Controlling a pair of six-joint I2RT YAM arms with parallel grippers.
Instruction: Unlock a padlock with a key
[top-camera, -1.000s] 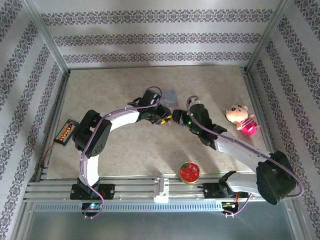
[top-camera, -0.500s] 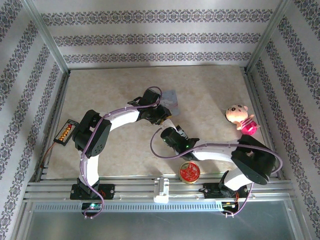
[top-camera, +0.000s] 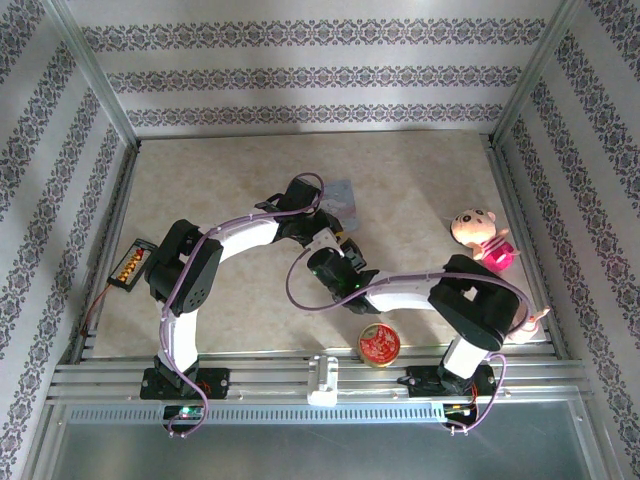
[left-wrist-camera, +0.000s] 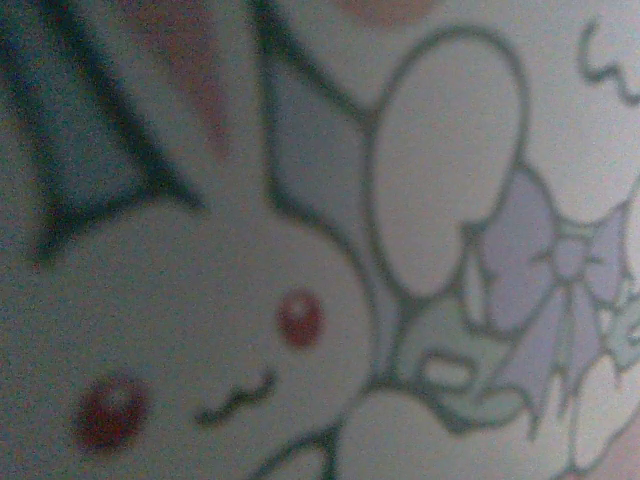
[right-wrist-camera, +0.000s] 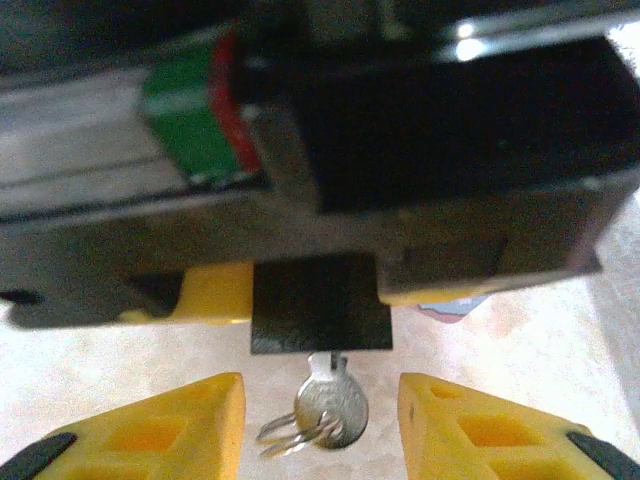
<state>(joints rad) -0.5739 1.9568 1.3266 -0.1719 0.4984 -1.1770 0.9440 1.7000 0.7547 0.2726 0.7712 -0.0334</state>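
The shackle of the padlock (right-wrist-camera: 320, 318) is hiding behind the left gripper (right-wrist-camera: 320, 294), whose jaws are clamping its dark body. The right gripper (right-wrist-camera: 318, 420) is closing its jaws, flanking the key (right-wrist-camera: 331, 406) without touching it.

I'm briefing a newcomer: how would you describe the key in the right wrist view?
Find the yellow wedge-shaped fingers at the bottom edge. Between them, below the small black square padlock, sits the round-headed silver metal key; it alone is round and silvery, with thin wire rings.
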